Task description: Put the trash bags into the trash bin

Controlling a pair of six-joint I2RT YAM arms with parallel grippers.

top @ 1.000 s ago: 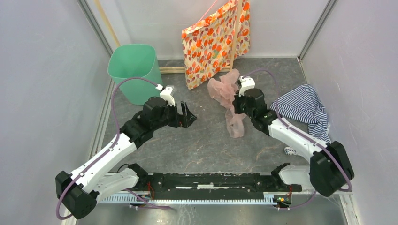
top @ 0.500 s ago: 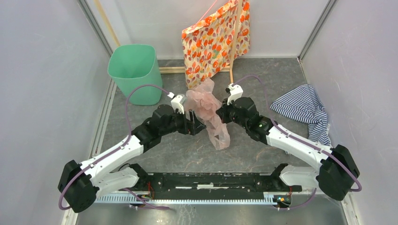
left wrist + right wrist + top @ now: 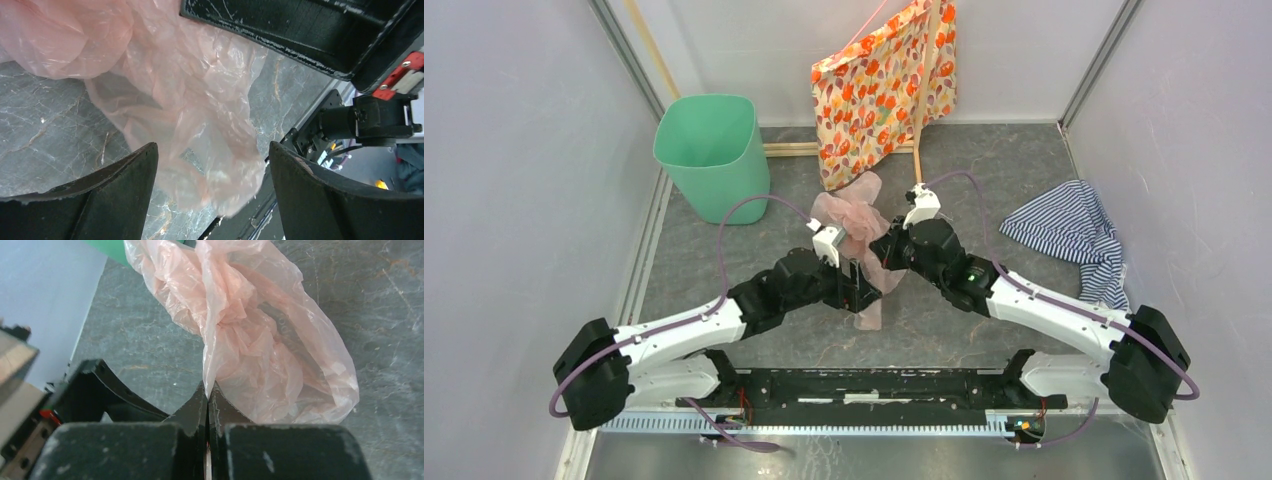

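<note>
1. Pink trash bag [image 3: 860, 214] over the middle of the worktop [image 3: 984, 170], pinched by the pressed-together right end effector [image 3: 207, 390].
2. Left end effector [image 3: 212, 150] spread wide around the bag's hanging lower part, not closed on it.
3. Mint-green trash bin [image 3: 714, 150] at far left, well apart from the bag, no bag inside.
4. Judged barely begun: handover or carry to the bin, then release, all not yet done.

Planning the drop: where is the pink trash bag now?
Top view: the pink trash bag hangs mid-table, pinched in the right claw, its lower part inside the open left claw, right of the trash bin.
</note>
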